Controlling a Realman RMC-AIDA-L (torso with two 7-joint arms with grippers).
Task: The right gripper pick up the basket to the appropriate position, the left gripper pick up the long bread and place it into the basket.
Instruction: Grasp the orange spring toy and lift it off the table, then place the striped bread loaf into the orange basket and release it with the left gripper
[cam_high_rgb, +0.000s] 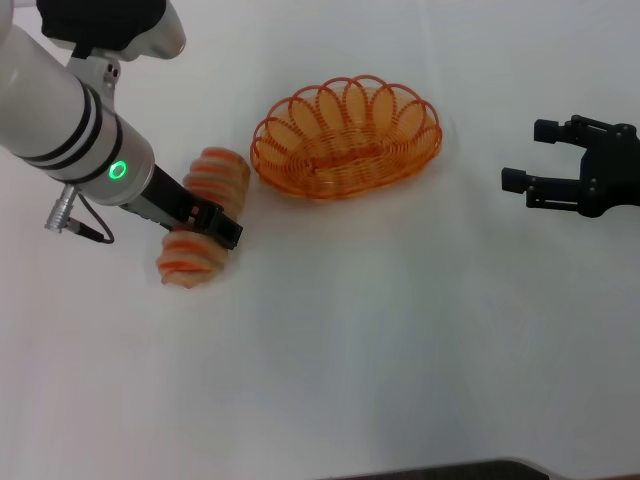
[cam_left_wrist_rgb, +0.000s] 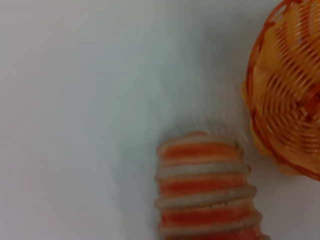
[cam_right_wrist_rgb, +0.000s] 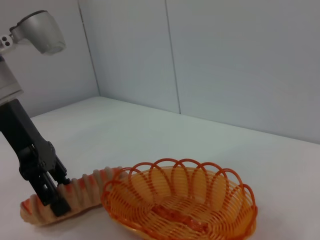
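Two grippers in view. Left gripper (cam_high_rgb: 205, 222) down on long bread (cam_high_rgb: 200, 216) at mid-length, fingers open across it; loaf lies on table (cam_high_rgb: 400, 340) just left of basket (cam_high_rgb: 346, 137). Right gripper (cam_high_rgb: 531, 156) well right, fingers apart, empty.

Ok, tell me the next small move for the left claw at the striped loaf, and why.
Probably close the fingers. The left gripper straddles the middle of the pale tan, orange-striped long bread, which lies on the white table beside the empty oval orange wire basket. Close the fingers first, then raise it straight up. The right gripper is open, off to the right.
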